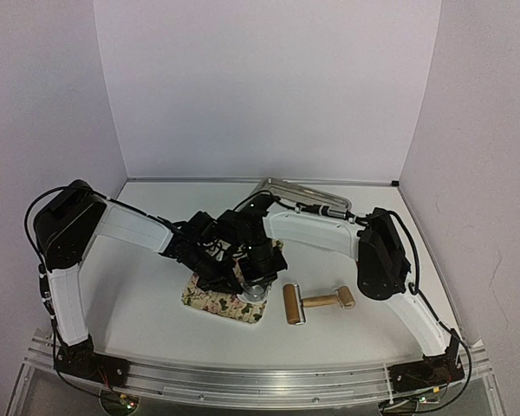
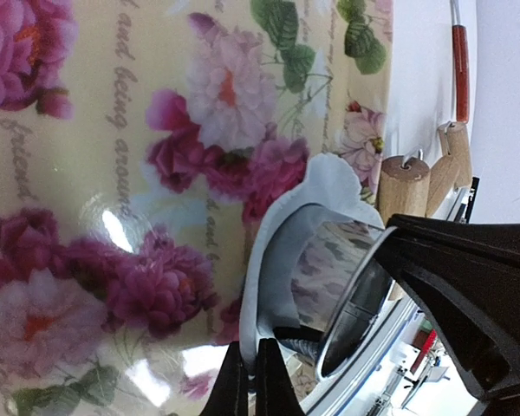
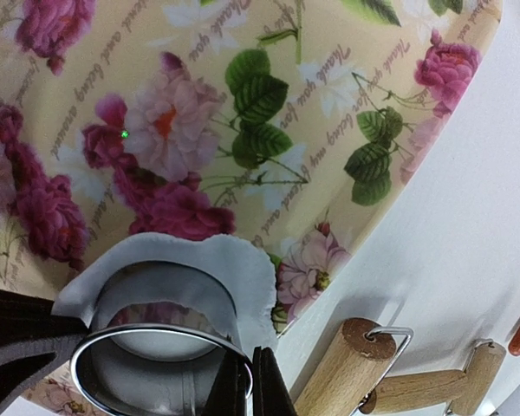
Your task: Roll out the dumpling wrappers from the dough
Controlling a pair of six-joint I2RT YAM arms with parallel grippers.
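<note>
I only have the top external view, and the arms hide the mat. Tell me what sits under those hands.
Observer: A metal ring cutter stands on a white dough sheet, whose ragged edge sticks out around it.
Operator: Report the left hand.
Observer: The left hand is shut, fingertips at the sheet's edge; whether it pinches, I cannot tell.
Operator: Now the right.
Observer: The right hand is shut at the cutter's rim.
</note>
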